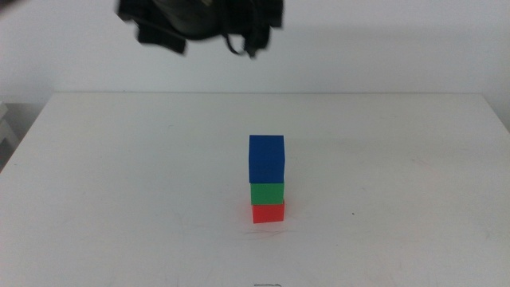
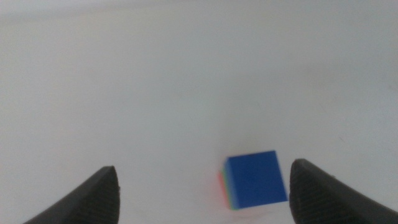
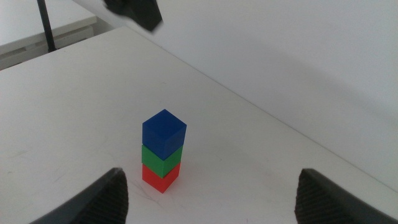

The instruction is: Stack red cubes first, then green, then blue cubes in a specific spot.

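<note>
Both grippers, left [image 2: 202, 186] and right [image 3: 211, 193], spread empty; our blue cube [image 1: 266, 159] tops green [image 1: 267, 193] on red [image 1: 268, 212] (stack looks finished), so we likely just retreat

Upright stack on white table: red cube [image 1: 268, 213] bottom, green [image 1: 267, 194] middle, blue [image 1: 266, 159] top
</note>
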You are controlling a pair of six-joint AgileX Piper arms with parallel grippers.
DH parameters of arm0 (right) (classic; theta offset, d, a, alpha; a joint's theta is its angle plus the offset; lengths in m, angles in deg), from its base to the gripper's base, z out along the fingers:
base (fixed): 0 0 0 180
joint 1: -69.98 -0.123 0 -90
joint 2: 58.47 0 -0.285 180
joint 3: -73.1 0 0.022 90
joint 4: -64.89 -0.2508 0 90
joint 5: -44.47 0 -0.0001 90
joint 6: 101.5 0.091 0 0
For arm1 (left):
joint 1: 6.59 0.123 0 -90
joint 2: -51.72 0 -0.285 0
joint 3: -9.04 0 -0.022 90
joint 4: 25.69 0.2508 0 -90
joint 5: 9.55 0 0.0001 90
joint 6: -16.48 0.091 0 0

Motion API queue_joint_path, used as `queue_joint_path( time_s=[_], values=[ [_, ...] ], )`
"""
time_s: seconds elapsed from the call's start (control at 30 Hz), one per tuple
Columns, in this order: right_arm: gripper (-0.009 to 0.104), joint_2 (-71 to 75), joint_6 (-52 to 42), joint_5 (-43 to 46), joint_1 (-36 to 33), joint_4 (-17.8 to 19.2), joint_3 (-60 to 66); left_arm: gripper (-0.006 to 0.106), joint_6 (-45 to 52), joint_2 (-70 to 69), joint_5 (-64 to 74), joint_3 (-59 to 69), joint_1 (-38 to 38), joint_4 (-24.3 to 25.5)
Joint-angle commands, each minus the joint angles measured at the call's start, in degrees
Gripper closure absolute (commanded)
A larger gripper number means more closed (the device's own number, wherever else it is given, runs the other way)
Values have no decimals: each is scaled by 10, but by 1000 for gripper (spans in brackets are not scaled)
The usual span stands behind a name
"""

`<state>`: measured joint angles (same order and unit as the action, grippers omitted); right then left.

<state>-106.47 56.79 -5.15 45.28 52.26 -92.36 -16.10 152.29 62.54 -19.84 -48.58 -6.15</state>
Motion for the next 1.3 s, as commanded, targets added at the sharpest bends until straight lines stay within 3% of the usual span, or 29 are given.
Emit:
queue_joint_path(
  time_s=[0.0, 0.13, 0.3, 0.5, 1.27],
  values=[
    [22, -2, -7, 39, 3, -1, -13, 7, 28, -51, 35, -16, 1, 35],
    [22, -2, -7, 39, 3, -1, -13, 7, 102, -96, 35, -8, 42, 20],
    [22, -2, -7, 39, 3, -2, -13, 7, 212, -198, -4, 58, 175, -46],
    [22, -2, -7, 39, 3, -1, -13, 7, 257, -306, -69, 124, 301, -72],
    [22, -2, -7, 39, 3, -1, -13, 7, 258, -433, -67, 138, 312, -66]
  ],
)
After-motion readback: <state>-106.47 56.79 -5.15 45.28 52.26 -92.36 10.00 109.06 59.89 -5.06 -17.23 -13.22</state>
